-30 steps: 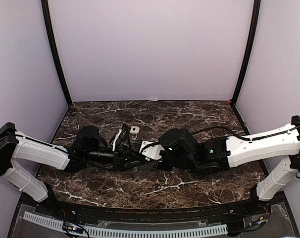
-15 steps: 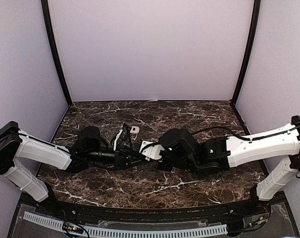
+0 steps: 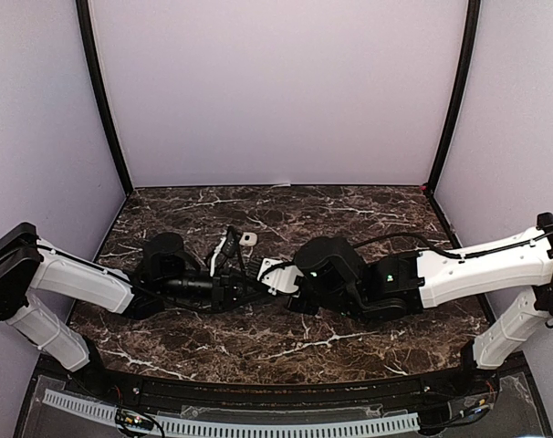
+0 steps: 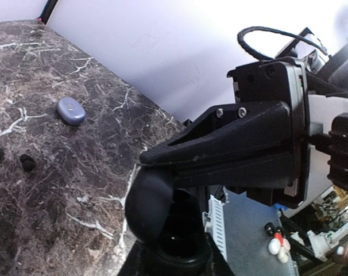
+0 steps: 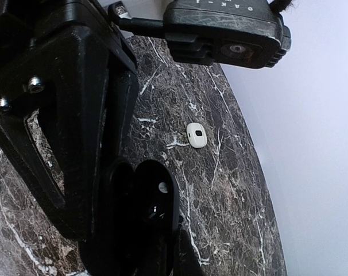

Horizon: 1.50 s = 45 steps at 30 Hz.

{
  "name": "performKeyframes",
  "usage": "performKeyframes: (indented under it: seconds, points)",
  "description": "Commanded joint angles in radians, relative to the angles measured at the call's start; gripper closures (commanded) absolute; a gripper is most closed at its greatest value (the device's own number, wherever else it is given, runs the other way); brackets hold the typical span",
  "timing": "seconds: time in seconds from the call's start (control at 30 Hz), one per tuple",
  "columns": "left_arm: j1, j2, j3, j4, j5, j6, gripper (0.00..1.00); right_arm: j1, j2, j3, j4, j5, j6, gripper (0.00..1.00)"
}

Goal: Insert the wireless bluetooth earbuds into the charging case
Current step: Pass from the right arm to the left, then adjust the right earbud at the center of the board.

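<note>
Over the counter point(image 3: 349, 214), the left gripper point(image 3: 256, 292), half open a moment ago, now clamps the open dark charging case point(image 5: 148, 210), apparently steadying it for loading; the right gripper point(image 4: 157, 167) stays shut beside it, while two dark earbuds point(image 4: 27, 163) lie well apart, uninserted.

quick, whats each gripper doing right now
left gripper: fingers closed, apparently on the black case
right gripper: fingers closed; it holds nothing
</note>
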Motion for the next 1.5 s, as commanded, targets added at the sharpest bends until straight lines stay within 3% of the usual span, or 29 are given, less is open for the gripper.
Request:
performKeyframes:
  seconds: [0.0,0.07,0.2,0.5,0.7,0.97,1.2,1.3,1.47]
  points:
    - [-0.002,-0.004,0.017,0.029,0.010,0.009,0.85,0.011,-0.009,0.012,0.039,0.013,0.015,0.96]
    - [-0.002,-0.007,0.015,0.017,0.012,0.026,0.86,0.011,-0.011,0.010,0.039,0.028,0.021,0.92]
    - [-0.002,-0.041,-0.001,-0.016,0.006,0.080,0.87,0.011,-0.037,0.002,0.026,0.023,0.050,0.75]
    - [0.079,-0.132,-0.053,-0.060,-0.016,0.135,0.88,-0.006,-0.226,-0.141,0.036,-0.197,0.149,0.42]
    - [0.129,-0.181,-0.120,0.017,-0.055,0.190,0.88,-0.123,-0.307,-0.249,0.140,-0.246,0.295,0.41]
    - [0.143,-0.178,-0.179,0.139,-0.095,0.324,0.89,-0.511,-0.412,-0.419,0.326,-0.212,0.526,0.38]
    - [0.148,-0.064,-0.165,0.243,-0.020,0.337,0.88,-0.741,-0.445,-0.537,0.456,-0.156,0.520,0.36]
    - [0.147,0.010,-0.156,0.316,0.030,0.323,0.88,-0.781,-0.443,-0.568,0.501,-0.172,0.500,0.19]
    - [0.145,0.147,-0.157,0.507,0.070,0.286,0.90,-0.870,-0.428,-0.595,0.554,-0.197,0.498,0.16]
